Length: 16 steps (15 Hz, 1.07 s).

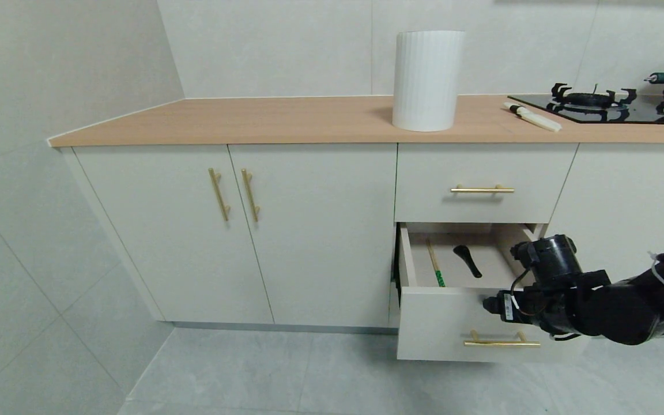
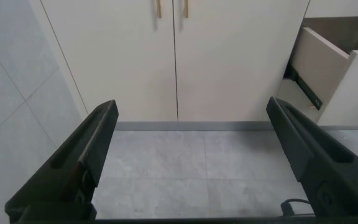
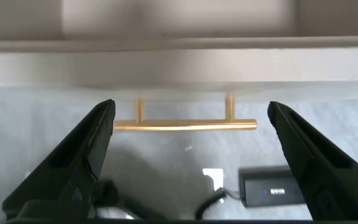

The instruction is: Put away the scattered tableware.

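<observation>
Showing warm tan wood grain on the countertop (image 1: 286, 121), and plain white with vertical ribbing on the canister (image 1: 427, 80). Gleaming brass on the drawer handle (image 1: 502, 343), sitting against a cream drawer front (image 1: 436, 328). Now showing pale wood tipped green on the chopsticks (image 1: 434, 264), solid black on the spoon (image 1: 468, 260).

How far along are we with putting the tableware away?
Done: chopsticks and a black spoon lie in the open lower drawer. In hand: nothing. The right gripper is open by the drawer handle; the left gripper is open and empty near the cabinet doors. Left: shutting the drawer.
</observation>
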Motion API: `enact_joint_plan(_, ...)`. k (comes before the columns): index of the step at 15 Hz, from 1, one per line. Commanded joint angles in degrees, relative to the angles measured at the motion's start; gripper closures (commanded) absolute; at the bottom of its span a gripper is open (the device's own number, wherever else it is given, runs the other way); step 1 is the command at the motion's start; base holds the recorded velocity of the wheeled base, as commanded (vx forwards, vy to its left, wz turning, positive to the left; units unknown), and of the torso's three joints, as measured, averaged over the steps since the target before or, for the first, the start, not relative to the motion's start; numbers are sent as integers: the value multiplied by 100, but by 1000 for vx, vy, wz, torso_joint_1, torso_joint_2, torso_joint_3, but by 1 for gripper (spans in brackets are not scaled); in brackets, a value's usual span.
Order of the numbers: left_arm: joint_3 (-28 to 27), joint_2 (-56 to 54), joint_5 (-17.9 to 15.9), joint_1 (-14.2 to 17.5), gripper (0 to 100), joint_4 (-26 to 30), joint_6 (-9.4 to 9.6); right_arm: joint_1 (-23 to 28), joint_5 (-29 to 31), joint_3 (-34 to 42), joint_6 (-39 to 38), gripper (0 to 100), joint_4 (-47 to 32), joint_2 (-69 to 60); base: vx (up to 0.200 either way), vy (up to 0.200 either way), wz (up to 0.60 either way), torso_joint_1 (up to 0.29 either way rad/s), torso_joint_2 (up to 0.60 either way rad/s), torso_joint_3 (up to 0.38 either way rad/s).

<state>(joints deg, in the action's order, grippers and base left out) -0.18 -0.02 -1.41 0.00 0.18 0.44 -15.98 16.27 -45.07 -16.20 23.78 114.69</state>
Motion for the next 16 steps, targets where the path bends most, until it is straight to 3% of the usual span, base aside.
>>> enact_joint_plan(1, 1, 2, 1, 0, 0, -1, 0, 95, 69, -2, -23, 0, 232, 361, 0, 0, 0, 0, 0, 0)
enact_joint_plan(6, 1, 2, 1, -9, 0, -1, 0, 183, 86, -2, -67, 0, 856, 598, 0, 0, 0, 0, 0, 0)
enact_joint_plan(13, 1, 2, 1, -9, 0, -1, 0, 192, 166, -20, -94, 0, 1076, 678, 0, 0, 0, 0, 0, 0)
enact_joint_plan(16, 1, 2, 1, -9, 0, -1, 0, 201, 166, -46, -173, 0, 1752, 906, 0, 0, 0, 0, 0, 0)
